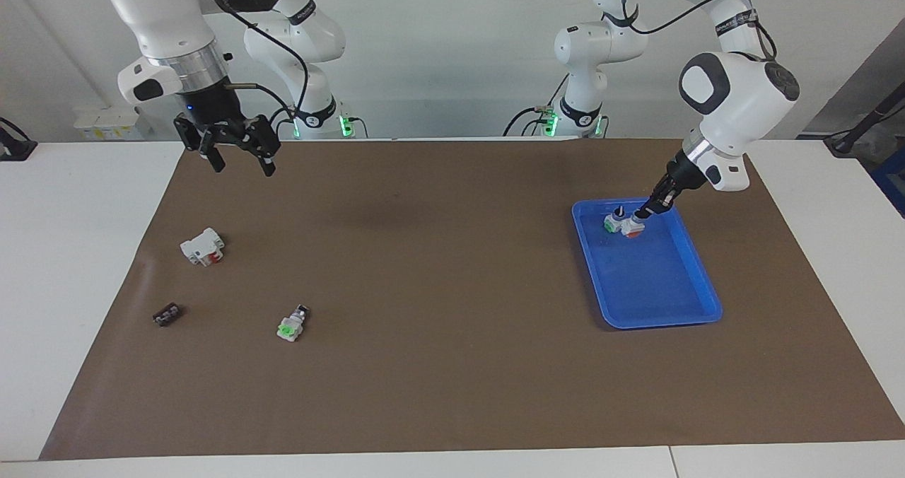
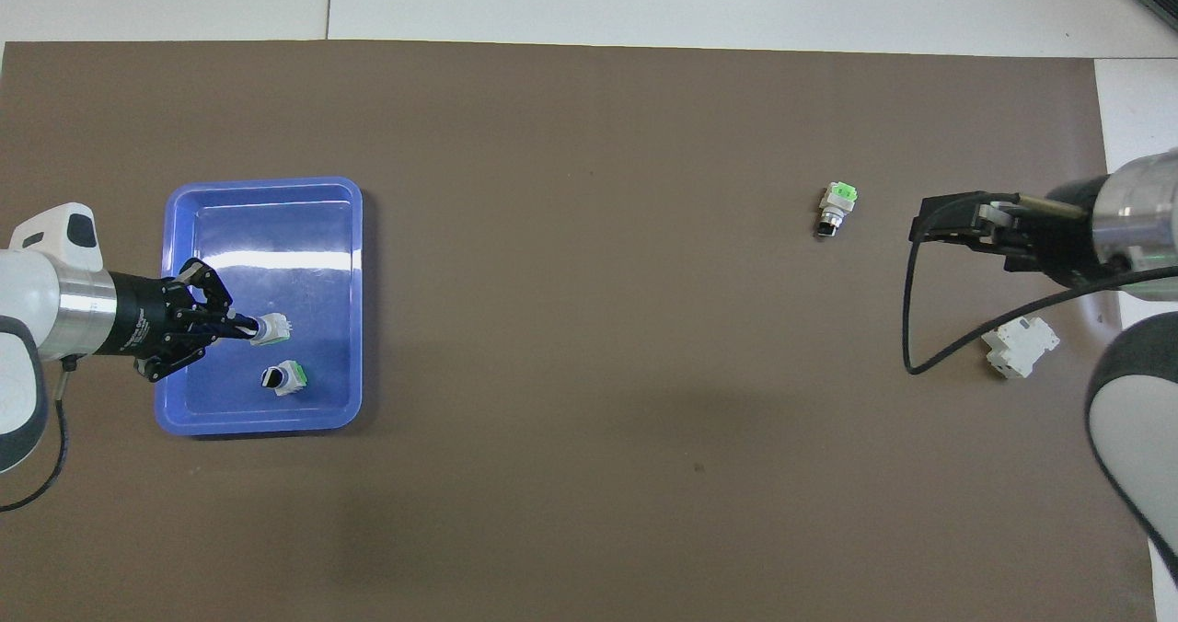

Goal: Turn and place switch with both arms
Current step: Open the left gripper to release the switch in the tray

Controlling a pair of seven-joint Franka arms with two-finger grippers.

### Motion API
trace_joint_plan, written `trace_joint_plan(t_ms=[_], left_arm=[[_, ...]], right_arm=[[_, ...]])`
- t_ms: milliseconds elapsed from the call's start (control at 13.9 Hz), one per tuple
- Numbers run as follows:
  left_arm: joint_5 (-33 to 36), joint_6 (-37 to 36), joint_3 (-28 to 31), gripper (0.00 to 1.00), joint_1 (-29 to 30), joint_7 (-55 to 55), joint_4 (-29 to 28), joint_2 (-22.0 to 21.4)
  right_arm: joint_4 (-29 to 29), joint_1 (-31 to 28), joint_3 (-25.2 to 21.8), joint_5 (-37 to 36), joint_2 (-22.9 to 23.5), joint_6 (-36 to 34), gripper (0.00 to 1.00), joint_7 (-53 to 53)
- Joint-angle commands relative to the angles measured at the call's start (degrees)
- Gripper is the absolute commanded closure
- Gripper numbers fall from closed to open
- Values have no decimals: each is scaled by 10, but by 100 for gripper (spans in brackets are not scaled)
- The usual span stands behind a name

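Observation:
My left gripper (image 1: 645,211) reaches down into the blue tray (image 1: 664,320) and is shut on the end of a switch (image 1: 631,228) with a red face, which is held above the tray floor. In the overhead view the left gripper (image 2: 243,328) holds this switch (image 2: 274,328). A second switch (image 1: 611,222) with a green face and black knob stands beside it in the tray, also in the overhead view (image 2: 283,378). A third switch (image 1: 292,324) lies on the brown mat toward the right arm's end, also in the overhead view (image 2: 836,208). My right gripper (image 1: 237,154) hangs open and empty, high over the mat.
A larger white block with a red part (image 1: 203,246) lies on the mat below the right gripper, also in the overhead view (image 2: 1019,347). A tiny flat black piece (image 1: 167,315) lies farther from the robots. The blue tray's rim (image 2: 262,183) shows in the overhead view.

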Motion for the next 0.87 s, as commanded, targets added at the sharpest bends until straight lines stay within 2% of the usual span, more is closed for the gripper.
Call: trace_joint_plan(t_ms=[0,216,433,577,721,793], left_arm=[[25,31,20,100,-21,57,0,21],[30,55,30,100,-12,61,4,35],[48,67,39,100,-12,126,6,52],[48,63,41,100,-10,181,7,58],[48,42,43,99,-6,233,8,57],[48,34,43,80,-6,251,11,57]], right_arm=[[43,-15,26,-30,14,-49,0,-11],[32,-15,30,-37,6,-61,0,-10],[22,-15,29,-36,1,-61,0,-10],[65,-19,27,-37,26,-69,0,-13],[111,-22,23,-35,55,-106,0,-14],[106,-17,17,-33,53,-106,0,-14]])
